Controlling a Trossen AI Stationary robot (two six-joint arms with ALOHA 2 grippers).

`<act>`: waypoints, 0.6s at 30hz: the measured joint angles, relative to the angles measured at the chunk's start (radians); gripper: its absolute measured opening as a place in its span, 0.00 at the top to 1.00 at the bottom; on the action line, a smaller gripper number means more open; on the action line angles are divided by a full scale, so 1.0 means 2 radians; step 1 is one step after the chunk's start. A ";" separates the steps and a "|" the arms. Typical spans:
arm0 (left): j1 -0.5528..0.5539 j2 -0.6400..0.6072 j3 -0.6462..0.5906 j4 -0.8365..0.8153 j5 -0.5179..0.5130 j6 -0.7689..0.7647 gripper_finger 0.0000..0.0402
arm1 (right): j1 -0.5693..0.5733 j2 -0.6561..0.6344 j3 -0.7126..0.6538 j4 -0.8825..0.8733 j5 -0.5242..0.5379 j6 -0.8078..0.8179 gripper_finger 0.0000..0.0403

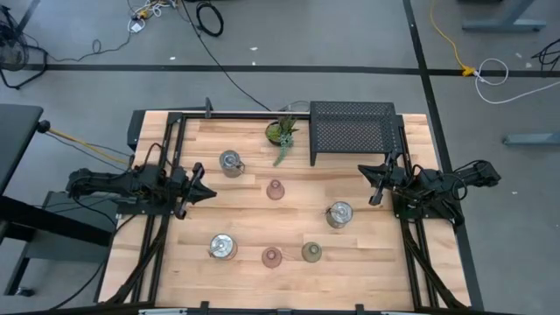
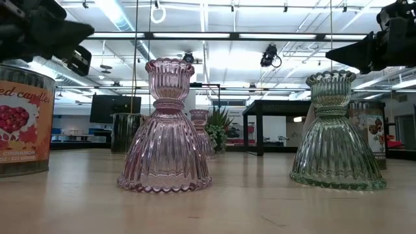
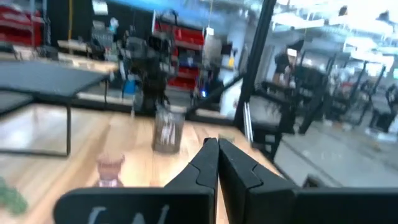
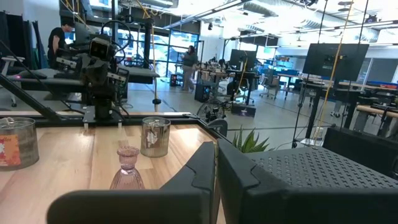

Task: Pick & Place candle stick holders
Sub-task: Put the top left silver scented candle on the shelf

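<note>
Raised at the left edge of the desk (image 1: 367, 262), the left arm is stretched toward the middle, its gripper (image 1: 203, 191) clear of every cup. Its fingers (image 3: 208, 163) are pressed together with nothing between them. Just past the tip, toward the far side, stands one silver cup (image 1: 231, 163). Nearer the front edge on the left is a second silver cup (image 1: 221, 247), which carries a printed label when seen from desk height.

Moving toward the middle, a pink glass holder (image 1: 275, 189) stands alone in the open centre of the desk. Another pink holder (image 1: 271, 256) sits at the near edge, with the olive-green holder (image 1: 311, 252) just beside it on the right. All three glass holders stand upright on flared, ribbed bases. At the far edge in the middle is a small potted plant (image 1: 282, 133), and right of it a black mesh rack (image 1: 353, 129) stands on legs against the far side.

Further right, the third silver cup (image 1: 339, 213) stands near the right arm. That arm mirrors the other: folded and raised at the right edge, pointing inward, with its gripper (image 1: 378, 181) just in front of the rack's near right corner. Its fingers (image 4: 205, 163) are also closed and hold nothing.
</note>
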 joint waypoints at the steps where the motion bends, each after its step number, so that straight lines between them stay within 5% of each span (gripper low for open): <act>1: 0.000 0.000 0.000 0.007 0.000 -0.008 0.96 | 0.000 0.000 0.000 0.000 0.000 0.000 0.96; 11: 0.000 0.000 0.000 0.018 -0.014 -0.011 0.97 | 0.000 0.000 0.000 0.000 0.000 0.000 0.96; 18: 0.001 0.001 0.000 -0.046 -0.127 0.059 0.92 | 0.000 0.000 0.000 0.000 0.000 0.000 0.96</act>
